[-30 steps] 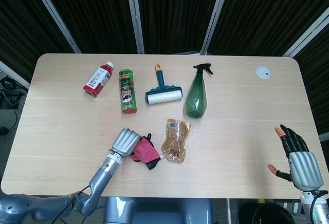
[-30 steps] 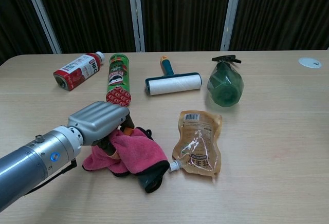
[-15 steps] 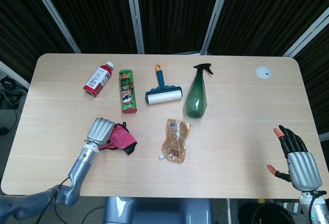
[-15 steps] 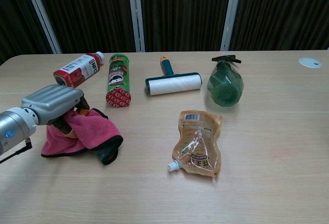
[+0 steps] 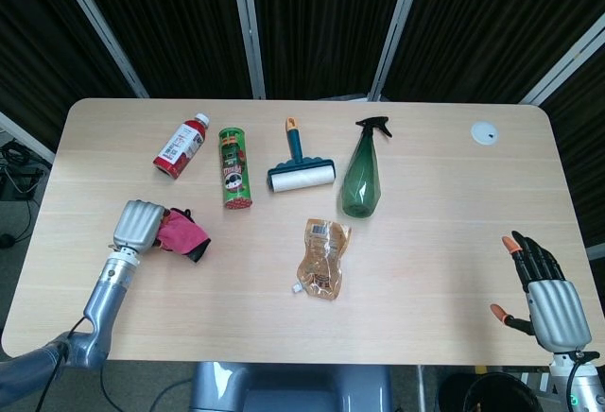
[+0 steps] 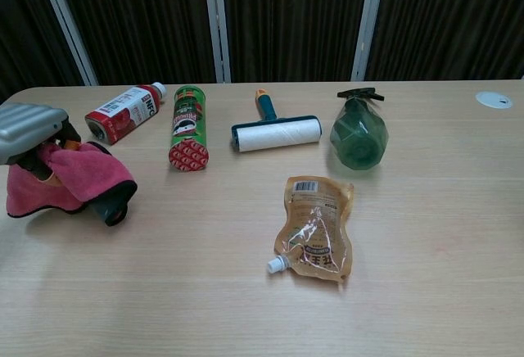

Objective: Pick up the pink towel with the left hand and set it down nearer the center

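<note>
"Pringles" is printed in white along the green can (image 6: 188, 127), lying on its side. White characters are carried on the red label of the bottle (image 6: 123, 112), too small to be made out. A barcode is shown at the top of the pouch (image 6: 313, 227), with white characters below it that cannot be read.

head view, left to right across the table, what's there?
left hand holding pink towel → red drink bottle → green chip can → lint roller → refill pouch → green spray bottle → right hand
</note>
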{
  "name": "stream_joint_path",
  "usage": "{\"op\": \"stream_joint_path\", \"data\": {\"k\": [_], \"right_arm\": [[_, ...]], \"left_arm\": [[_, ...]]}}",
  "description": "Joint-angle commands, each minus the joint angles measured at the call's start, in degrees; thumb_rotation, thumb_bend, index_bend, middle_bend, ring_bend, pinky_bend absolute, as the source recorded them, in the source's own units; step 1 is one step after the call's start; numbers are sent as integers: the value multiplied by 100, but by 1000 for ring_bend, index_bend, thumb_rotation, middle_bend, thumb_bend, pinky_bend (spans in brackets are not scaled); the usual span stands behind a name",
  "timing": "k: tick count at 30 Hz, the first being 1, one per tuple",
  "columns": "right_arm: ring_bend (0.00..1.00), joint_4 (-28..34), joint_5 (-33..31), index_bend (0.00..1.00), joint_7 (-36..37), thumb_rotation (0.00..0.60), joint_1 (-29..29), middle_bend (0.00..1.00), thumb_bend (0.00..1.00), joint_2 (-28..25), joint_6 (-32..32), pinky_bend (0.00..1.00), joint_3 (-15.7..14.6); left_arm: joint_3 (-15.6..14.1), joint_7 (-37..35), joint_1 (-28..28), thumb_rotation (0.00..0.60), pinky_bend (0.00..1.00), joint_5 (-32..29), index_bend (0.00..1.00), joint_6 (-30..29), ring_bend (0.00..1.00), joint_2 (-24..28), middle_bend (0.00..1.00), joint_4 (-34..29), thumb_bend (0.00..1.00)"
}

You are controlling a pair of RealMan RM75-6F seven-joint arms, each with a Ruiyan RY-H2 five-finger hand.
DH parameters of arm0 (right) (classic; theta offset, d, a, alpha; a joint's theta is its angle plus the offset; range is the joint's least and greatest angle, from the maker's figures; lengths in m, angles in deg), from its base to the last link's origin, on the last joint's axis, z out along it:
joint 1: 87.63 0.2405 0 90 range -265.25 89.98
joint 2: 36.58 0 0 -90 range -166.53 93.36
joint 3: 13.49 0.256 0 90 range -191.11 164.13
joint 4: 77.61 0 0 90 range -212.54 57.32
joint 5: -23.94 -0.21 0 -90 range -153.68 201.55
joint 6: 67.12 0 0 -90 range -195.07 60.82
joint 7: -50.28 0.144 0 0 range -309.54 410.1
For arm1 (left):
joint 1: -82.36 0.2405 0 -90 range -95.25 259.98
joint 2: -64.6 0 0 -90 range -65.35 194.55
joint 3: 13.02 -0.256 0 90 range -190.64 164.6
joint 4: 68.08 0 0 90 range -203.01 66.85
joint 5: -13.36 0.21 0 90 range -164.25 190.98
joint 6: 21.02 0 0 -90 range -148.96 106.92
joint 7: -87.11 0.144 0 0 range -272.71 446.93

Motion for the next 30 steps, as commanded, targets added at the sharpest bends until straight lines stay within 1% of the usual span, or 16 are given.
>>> {"op": "stream_joint_path", "data": {"k": [1, 6, 9, 13, 17, 21, 25, 30], "right_arm": [[0, 1, 5, 0, -10, 600, 5, 0, 87, 6, 3, 116, 2], [0, -5, 19, 0, -25, 600, 17, 0, 87, 21, 16, 115, 0], [0, -7, 18, 0, -25, 600, 24, 0, 87, 25, 25, 115, 3], [0, -16, 21, 0, -12, 600, 31, 0, 87, 30, 30, 116, 6], [0, -31, 28, 0, 15, 600, 34, 0, 87, 28, 28, 115, 6], [0, -43, 14, 0, 54, 600, 33, 0, 87, 22, 22, 116, 15], [0, -47, 15, 0, 80, 600, 34, 0, 86, 15, 21, 116, 15], [0, -45, 38, 0, 63, 600, 29, 0, 87, 15, 9, 116, 4]], "left_arm": [[218, -176, -13, 600, 564, -56, 878, -84, 597, 154, 680, -277, 414], [577, -350, -136, 600, 564, -79, 878, -235, 597, 295, 681, -1001, 415], [695, -276, -232, 600, 564, -99, 878, -267, 597, 276, 681, -1420, 414], [744, -50, -375, 600, 564, -118, 878, -282, 597, 102, 681, -1836, 415], [688, 225, -524, 600, 563, -135, 879, -275, 597, -246, 681, -2085, 413], [568, 468, -626, 600, 563, -154, 879, -259, 597, -620, 681, -2153, 414], [425, 732, -664, 600, 563, -207, 880, -295, 596, -972, 681, -2014, 414], [287, 880, -572, 600, 563, -337, 879, -378, 597, -1222, 681, -1799, 413]]}}
